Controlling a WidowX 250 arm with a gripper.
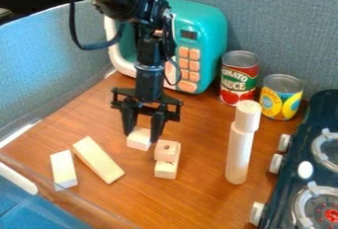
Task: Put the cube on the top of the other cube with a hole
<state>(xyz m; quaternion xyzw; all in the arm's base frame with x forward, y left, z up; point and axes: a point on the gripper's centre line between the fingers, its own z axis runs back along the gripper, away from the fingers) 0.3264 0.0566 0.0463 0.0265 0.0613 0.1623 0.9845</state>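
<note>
The picking-up step seems in hand, the fingers grasping the plain cube low over the tabletop, so the next move calls for a lift, a short shift toward four o'clock, and careful lowering onto the holed cube.

Brown wood-grain table; teal toy microwave at back, two cans beside it, dark toy stove along view's right. Pale cylinder upright before cans. Toward front: two oblong blocks lying apart, plus holed cube touching small block.
</note>
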